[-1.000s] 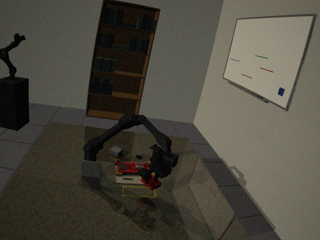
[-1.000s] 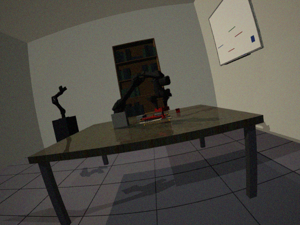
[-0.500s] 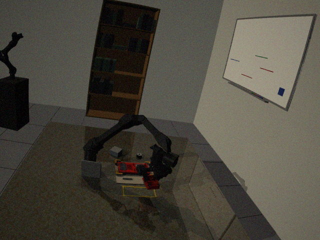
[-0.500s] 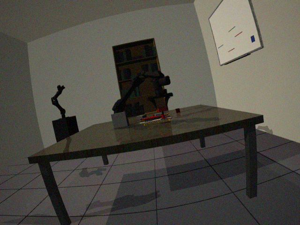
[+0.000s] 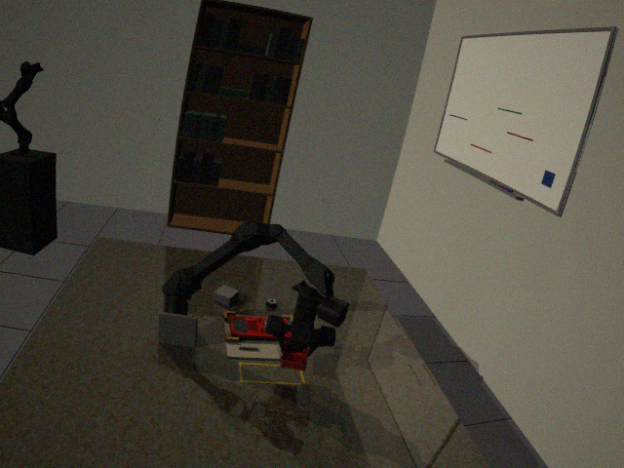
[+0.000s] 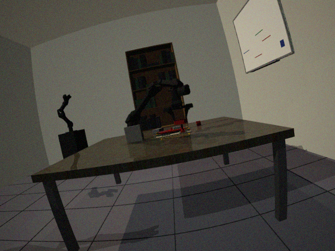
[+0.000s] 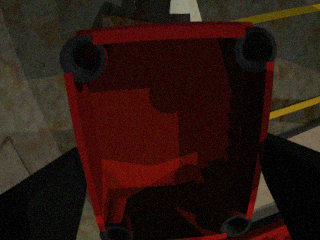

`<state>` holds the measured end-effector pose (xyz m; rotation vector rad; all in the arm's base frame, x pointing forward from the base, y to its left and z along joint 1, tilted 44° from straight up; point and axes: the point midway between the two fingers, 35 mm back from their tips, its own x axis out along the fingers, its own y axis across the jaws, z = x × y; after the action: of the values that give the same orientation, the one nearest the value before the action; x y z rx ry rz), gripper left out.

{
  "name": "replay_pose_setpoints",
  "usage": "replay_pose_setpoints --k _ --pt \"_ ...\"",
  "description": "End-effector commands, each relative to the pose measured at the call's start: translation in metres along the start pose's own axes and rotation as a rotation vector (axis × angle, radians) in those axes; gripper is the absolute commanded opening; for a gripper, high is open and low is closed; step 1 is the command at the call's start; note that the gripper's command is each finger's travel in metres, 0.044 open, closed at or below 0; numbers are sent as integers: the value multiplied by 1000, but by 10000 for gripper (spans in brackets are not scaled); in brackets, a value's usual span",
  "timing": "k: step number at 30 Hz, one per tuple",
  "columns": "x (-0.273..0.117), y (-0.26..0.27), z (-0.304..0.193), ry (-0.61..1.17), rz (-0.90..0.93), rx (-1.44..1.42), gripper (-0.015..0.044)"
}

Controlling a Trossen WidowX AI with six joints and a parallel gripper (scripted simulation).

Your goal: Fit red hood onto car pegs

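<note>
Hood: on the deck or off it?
Off, held up in the hand; exterior view shows the hood above the chassis's level, between the fingers.

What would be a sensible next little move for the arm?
Probably carry the red hood shell sideways to the yellow outline beside the red car chassis: the black gripper grips it, but it hangs off to one side.

Chassis pegs [image 5: 287, 333] apparently hidden behind the dark end effector [image 5: 297, 344] [image 6: 178, 114] [image 7: 172, 165].
</note>
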<state>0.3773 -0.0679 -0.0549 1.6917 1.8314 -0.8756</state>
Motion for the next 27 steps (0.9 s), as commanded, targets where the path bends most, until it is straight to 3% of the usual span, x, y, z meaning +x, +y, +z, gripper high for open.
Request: replay_pose_setpoints --k 1,27 --pt "-1 1 1 -2 4 100 0" --pt "-1 1 3 1 7 805 0"
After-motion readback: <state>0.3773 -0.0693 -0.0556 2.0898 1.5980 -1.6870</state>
